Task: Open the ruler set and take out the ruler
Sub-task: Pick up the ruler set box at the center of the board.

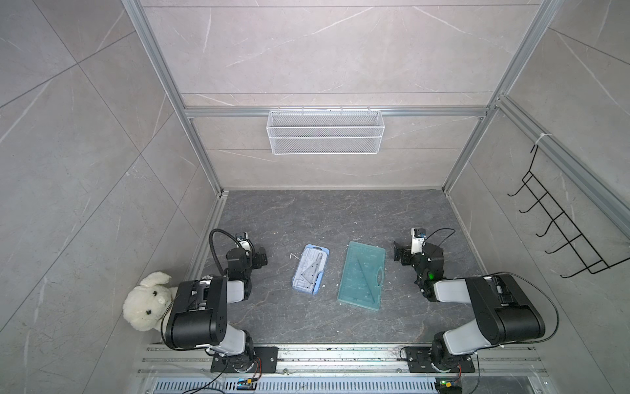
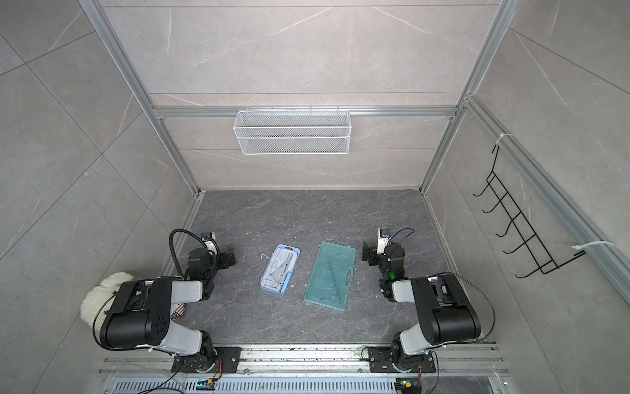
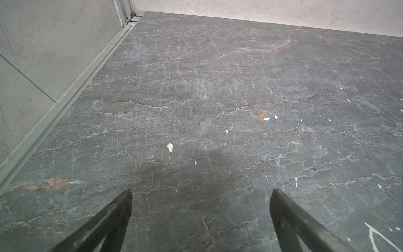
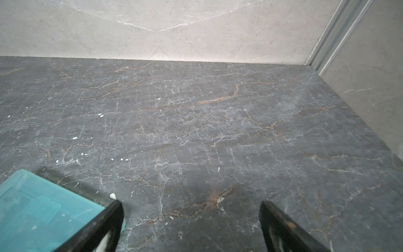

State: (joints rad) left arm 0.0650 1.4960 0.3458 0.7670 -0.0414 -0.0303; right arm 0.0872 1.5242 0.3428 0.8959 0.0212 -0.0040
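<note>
The ruler set (image 1: 310, 269) (image 2: 280, 269) is a small flat case with a blue rim and a clear lid, lying shut on the dark stone table in both top views. Pale set squares and a ruler show faintly through the lid. My left gripper (image 1: 260, 259) (image 3: 201, 192) hovers to the case's left, open, with only bare table between its fingers. My right gripper (image 1: 399, 254) (image 4: 191, 203) is open to the right, beyond a teal board. Neither wrist view shows the ruler set.
A teal translucent board (image 1: 362, 276) (image 4: 43, 211) with a handle hole lies between the case and my right gripper, a thin stick on it. A white plush toy (image 1: 146, 302) sits by the left arm. A wire basket (image 1: 324, 131) and a black hook rack (image 1: 559, 225) hang on the walls.
</note>
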